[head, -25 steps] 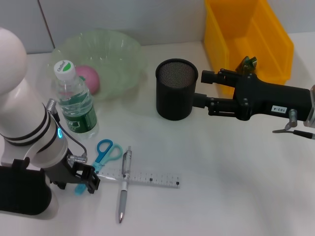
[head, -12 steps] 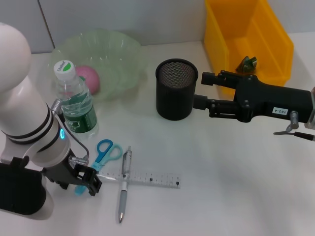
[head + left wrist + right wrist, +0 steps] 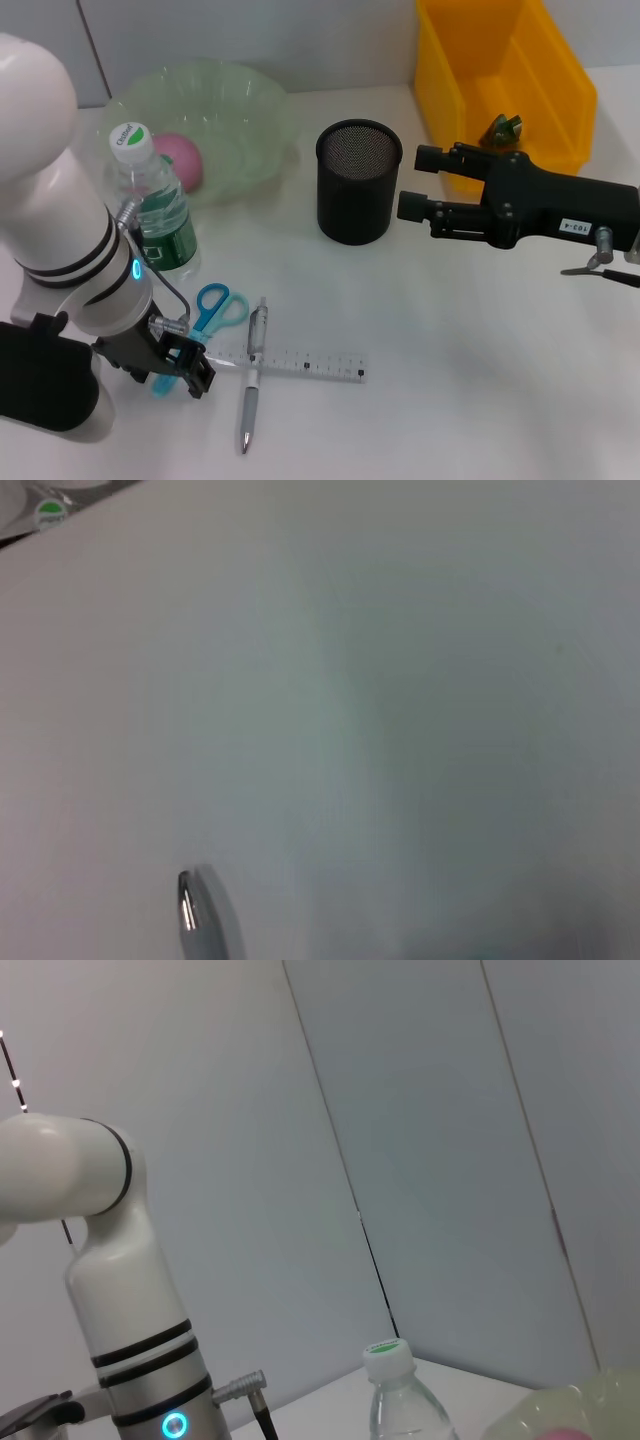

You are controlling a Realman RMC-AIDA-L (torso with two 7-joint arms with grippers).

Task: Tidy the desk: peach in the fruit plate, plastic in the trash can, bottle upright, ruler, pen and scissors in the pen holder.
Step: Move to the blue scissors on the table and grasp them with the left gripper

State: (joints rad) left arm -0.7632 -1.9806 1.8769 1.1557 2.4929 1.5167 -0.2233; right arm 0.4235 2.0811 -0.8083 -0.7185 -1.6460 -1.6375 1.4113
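Note:
The blue-handled scissors point(image 3: 217, 306) lie on the white table, blades pointing toward my left gripper point(image 3: 186, 366), which sits low over their blade end. The clear ruler point(image 3: 300, 362) and the silver pen point(image 3: 252, 368) lie crossed just right of that gripper; the pen's tip shows in the left wrist view point(image 3: 190, 910). The bottle point(image 3: 152, 208) stands upright. The pink peach point(image 3: 181, 160) lies in the green fruit plate point(image 3: 250, 110). The black mesh pen holder point(image 3: 357, 182) stands mid-table. My right gripper point(image 3: 418, 182) hovers open and empty just right of it.
A yellow bin point(image 3: 560, 90) stands at the back right with a green piece of plastic point(image 3: 503, 129) inside. The right wrist view shows the bottle's cap point(image 3: 385, 1354) and my left arm point(image 3: 120, 1300). Bare tabletop lies right of the ruler.
My left gripper has shifted a little right and toward the table's front, over the scissors' blades. My right arm has drawn back slightly from the pen holder.

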